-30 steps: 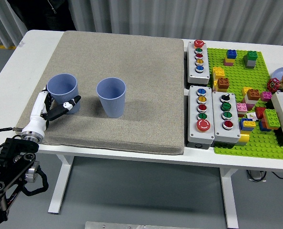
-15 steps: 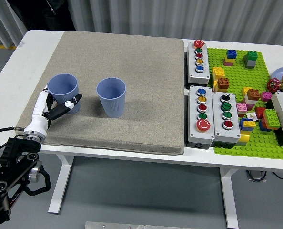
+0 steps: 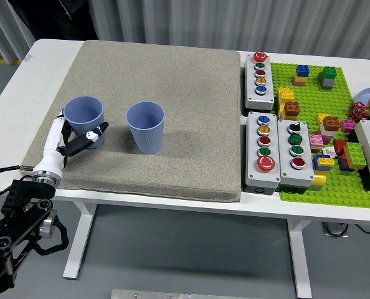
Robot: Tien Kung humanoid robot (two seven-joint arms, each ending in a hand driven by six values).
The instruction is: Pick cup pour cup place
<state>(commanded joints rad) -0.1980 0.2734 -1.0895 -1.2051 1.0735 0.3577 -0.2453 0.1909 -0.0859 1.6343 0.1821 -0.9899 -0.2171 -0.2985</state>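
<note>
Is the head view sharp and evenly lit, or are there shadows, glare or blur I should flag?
Head view: sharp throughout, soft even light, no glare on the white table. Each blue cup, the left cup and the middle cup, throws only a faint shadow on the grey mat. The left hand shows no motion blur. The right edge cuts off some items.

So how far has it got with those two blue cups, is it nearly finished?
Barely started. Nothing looks done: both cups stand upright on the grey mat. In hand: the left hand is at the left cup, fingers around its lower side; whether the grip is firm, I cannot tell. Left to do: lift it, pour into the right cup, set it down.
</note>
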